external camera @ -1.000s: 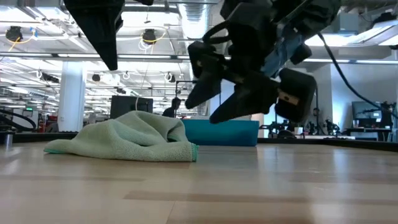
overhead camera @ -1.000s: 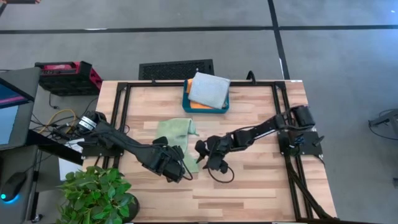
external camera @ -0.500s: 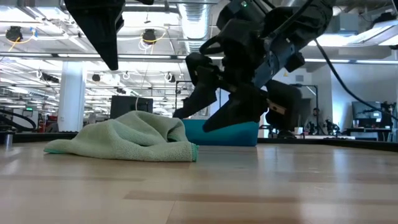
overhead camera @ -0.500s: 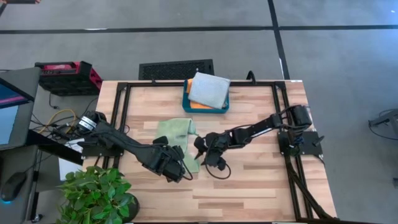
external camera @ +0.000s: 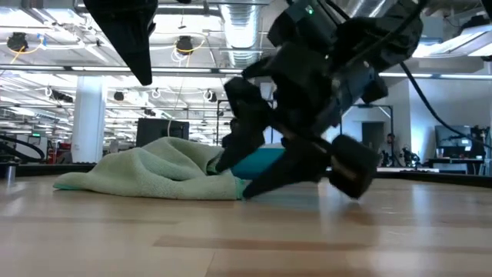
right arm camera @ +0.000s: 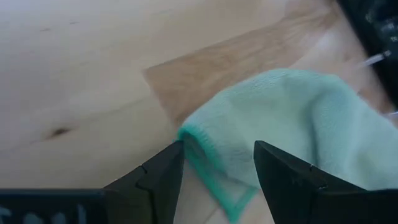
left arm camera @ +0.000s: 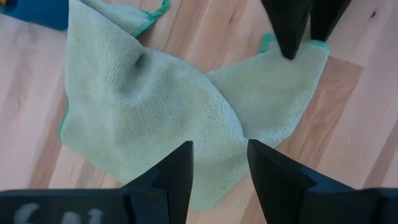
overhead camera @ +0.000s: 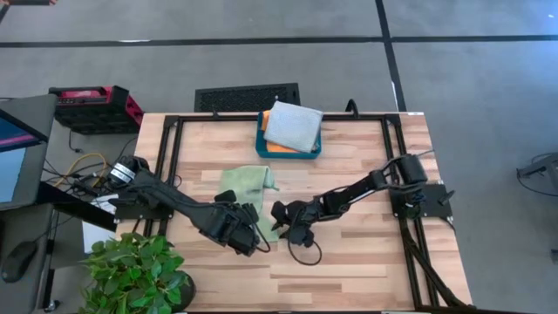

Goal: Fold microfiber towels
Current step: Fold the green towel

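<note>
With both sets of jaws released, we bring our right gripper (right arm camera: 214, 180) low to straddle the hemmed corner of the green towel (overhead camera: 244, 187), crumpled mid-table, then pinch only the top layer while our left gripper (left arm camera: 217, 177) hovers above.

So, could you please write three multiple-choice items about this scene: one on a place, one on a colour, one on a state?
1. Where does the pale grey towel lie?
A. On the orange towel in the teal tray
B. On the floor
C. Under the plant

2. What colour is the crumpled towel on the table?
A. Orange
B. Light green
C. Pale grey

3. How stands the right tool?
A. Shut on the tray
B. Shut with nothing in it
C. Open, its fingers on either side of the green towel's corner

Answers:
1. A, the high view shows the grey towel on the orange one in the tray.
2. B, the left wrist view shows green cloth under the open left tool.
3. C, the right wrist view shows the hemmed corner between the spread fingers.
</note>
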Controlling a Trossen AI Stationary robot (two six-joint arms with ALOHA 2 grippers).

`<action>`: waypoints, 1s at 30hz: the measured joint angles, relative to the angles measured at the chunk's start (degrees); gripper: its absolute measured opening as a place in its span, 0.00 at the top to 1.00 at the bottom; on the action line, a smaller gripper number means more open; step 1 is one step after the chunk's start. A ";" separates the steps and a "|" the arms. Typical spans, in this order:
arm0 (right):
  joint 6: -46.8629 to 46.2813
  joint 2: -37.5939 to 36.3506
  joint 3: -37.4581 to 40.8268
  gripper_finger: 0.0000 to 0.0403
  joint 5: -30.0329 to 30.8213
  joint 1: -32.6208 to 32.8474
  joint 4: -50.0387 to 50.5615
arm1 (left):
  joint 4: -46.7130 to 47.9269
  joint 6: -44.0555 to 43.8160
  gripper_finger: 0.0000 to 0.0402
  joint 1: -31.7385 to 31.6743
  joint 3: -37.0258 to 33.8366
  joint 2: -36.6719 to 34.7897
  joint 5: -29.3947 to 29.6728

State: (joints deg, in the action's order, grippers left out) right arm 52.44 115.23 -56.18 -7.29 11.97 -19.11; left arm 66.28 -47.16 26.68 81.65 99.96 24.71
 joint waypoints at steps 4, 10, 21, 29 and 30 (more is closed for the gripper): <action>-0.11 1.29 -1.19 0.45 1.14 0.66 -1.11 | -0.13 -0.37 0.64 0.11 0.00 0.00 0.00; 0.10 0.79 -1.40 0.45 2.10 1.09 -1.18 | -0.21 -0.32 0.64 0.31 -0.02 0.00 -0.01; 0.10 0.65 -1.42 0.45 2.95 1.11 -3.92 | -0.22 -0.28 0.64 0.39 -0.04 0.00 0.00; -2.76 1.46 -1.47 0.52 2.93 1.84 -5.28 | -0.24 -0.52 0.64 0.39 -0.04 0.00 0.04; -2.64 1.46 -1.51 0.55 2.91 1.92 -5.30 | -0.22 -0.54 0.64 0.39 -0.04 0.00 0.04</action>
State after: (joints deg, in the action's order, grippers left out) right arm 49.79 116.68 -57.69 -4.38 13.89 -24.41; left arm 66.06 -47.70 27.07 81.60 99.96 24.75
